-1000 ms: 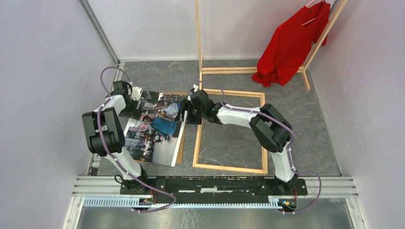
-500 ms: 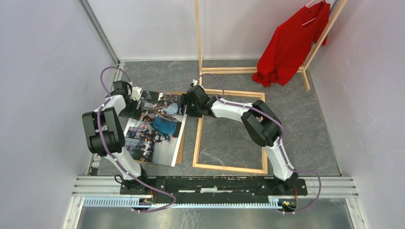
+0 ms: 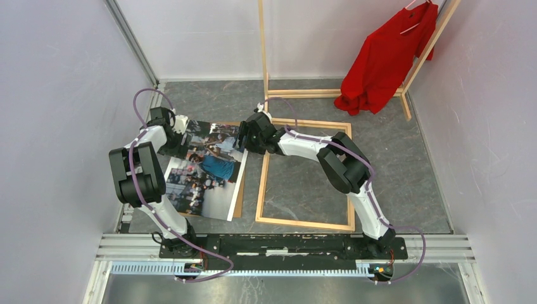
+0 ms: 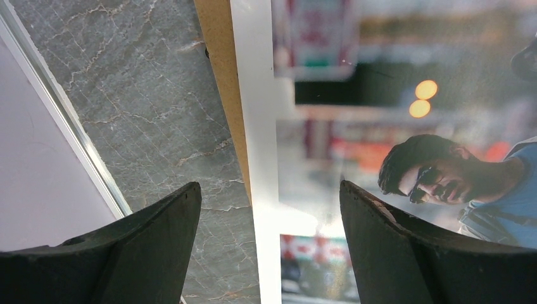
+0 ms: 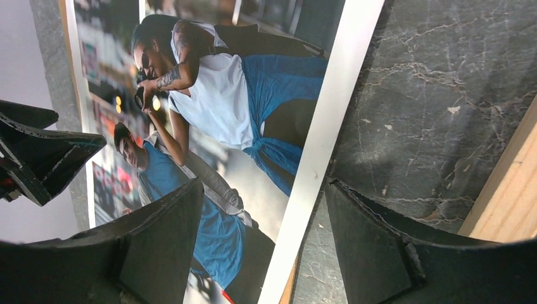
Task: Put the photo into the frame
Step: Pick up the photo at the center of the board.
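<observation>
The photo (image 3: 206, 171), a street scene with a man in blue, lies face up on the grey floor left of the frame (image 3: 261, 190). The frame is light wood and lies flat with nothing inside it. My left gripper (image 3: 180, 127) is open at the photo's far left edge. In the left wrist view the left gripper (image 4: 269, 185) straddles the photo's white border (image 4: 259, 126). My right gripper (image 3: 242, 140) is open at the photo's right edge. In the right wrist view the right gripper (image 5: 263, 183) straddles that border, one finger over the photo (image 5: 215, 107), the other towards the frame (image 5: 506, 190).
A brown cardboard backing board (image 3: 239, 190) lies under the photo, its edge showing on the right and beside the white border (image 4: 221, 76). A wooden clothes rack (image 3: 263, 57) with a red shirt (image 3: 386, 57) stands at the back. Walls close in on both sides.
My right gripper has moved towards the back, along the photo's right edge. The left arm and the photo have stayed put.
</observation>
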Robot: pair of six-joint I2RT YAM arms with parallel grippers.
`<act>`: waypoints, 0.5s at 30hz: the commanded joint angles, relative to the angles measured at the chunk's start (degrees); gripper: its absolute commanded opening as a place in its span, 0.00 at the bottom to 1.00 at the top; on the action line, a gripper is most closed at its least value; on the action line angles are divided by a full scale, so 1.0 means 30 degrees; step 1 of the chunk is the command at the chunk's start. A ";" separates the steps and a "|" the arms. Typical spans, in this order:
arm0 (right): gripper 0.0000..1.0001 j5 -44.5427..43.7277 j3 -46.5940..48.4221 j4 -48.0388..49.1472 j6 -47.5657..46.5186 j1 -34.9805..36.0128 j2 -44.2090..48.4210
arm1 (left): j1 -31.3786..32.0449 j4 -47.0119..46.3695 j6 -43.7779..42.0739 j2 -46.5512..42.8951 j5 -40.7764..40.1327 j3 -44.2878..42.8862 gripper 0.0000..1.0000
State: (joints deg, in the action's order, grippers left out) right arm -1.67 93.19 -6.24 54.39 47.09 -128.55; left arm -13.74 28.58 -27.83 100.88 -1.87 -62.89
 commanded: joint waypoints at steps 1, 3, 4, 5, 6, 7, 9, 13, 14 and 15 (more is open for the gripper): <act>0.77 -0.0160 -0.0823 0.1120 0.0818 -0.0002 -0.0015 | 0.0147 0.1011 -0.0331 0.0824 0.0493 0.0155 0.87; 0.77 0.0378 -0.1473 0.2462 0.1061 0.0000 0.0468 | 0.0144 0.0994 -0.0390 0.0841 0.0449 0.0189 0.87; 0.76 0.0503 -0.1776 0.3319 0.1185 0.0003 0.0685 | 0.0139 0.1014 -0.0390 0.0854 0.0447 0.0211 0.87; 0.75 0.1084 -0.1868 0.3774 0.1227 -0.0008 0.0815 | 0.0150 0.0994 -0.0417 0.0870 0.0422 0.0221 0.87; 0.74 0.1318 -0.1806 0.3939 0.1187 -0.0002 0.0901 | 0.0147 0.0996 -0.0430 0.0861 0.0396 0.0222 0.87; 0.74 0.1417 -0.1788 0.4127 0.1122 0.0010 0.1032 | 0.0140 0.0996 -0.0457 0.0883 0.0390 0.0222 0.87; 0.73 0.1436 -0.2029 0.4482 0.1038 0.0039 0.1422 | 0.0140 0.0992 -0.0470 0.0883 0.0360 0.0208 0.86; 0.72 0.1248 -0.2702 0.5042 0.0805 0.0065 0.2338 | 0.0151 0.0871 -0.0507 0.0899 0.0316 0.0330 0.86; 0.71 0.1162 -0.2879 0.5195 0.0767 0.0100 0.2511 | 0.0151 0.0848 -0.0529 0.0912 0.0303 0.0331 0.86; 0.71 0.1172 -0.3040 0.5478 0.0739 0.0123 0.2673 | 0.0136 0.0864 -0.0535 0.0940 0.0286 0.0338 0.86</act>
State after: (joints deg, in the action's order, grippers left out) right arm 0.99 85.45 4.86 56.77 46.72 -126.19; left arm -13.74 28.64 -27.86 100.99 -1.87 -62.96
